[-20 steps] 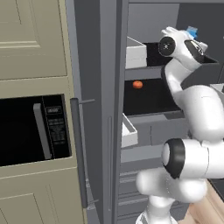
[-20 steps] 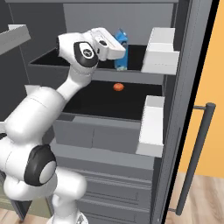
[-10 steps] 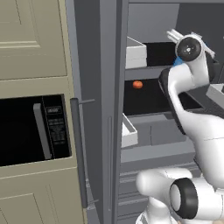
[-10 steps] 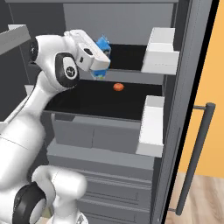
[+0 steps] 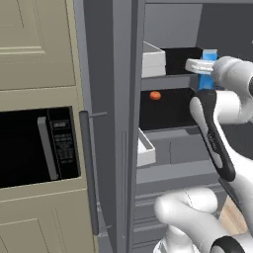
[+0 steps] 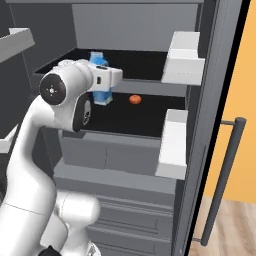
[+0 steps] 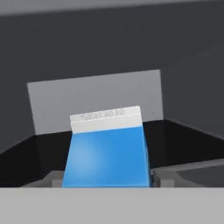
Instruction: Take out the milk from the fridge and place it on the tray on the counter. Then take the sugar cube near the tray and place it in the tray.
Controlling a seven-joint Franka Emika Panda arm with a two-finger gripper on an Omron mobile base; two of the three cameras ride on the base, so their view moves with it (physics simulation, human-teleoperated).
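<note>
the milk sits between the two finger tips of the gripper, its gabled top up and its blue face square to the hand camera. one tip shows at each side of the carton, close against it, so i judge the jaws clamped on the milk; the exact contact is hidden at the bottom edge. in the right base view the milk hangs in front of the upper shelf's edge with nothing visibly under it, carried upright, probably to keep it steady for setting down. in the left base view the carton shows just behind the hand.

around it the fridge stands open, its door swung wide, which gives the arm room to reach inside. a small orange round item lies on the lower shelf, apart from the carton and no part of the job. white door bins line the open door. the black microwave sits in the pale cabinet beside the fridge.
</note>
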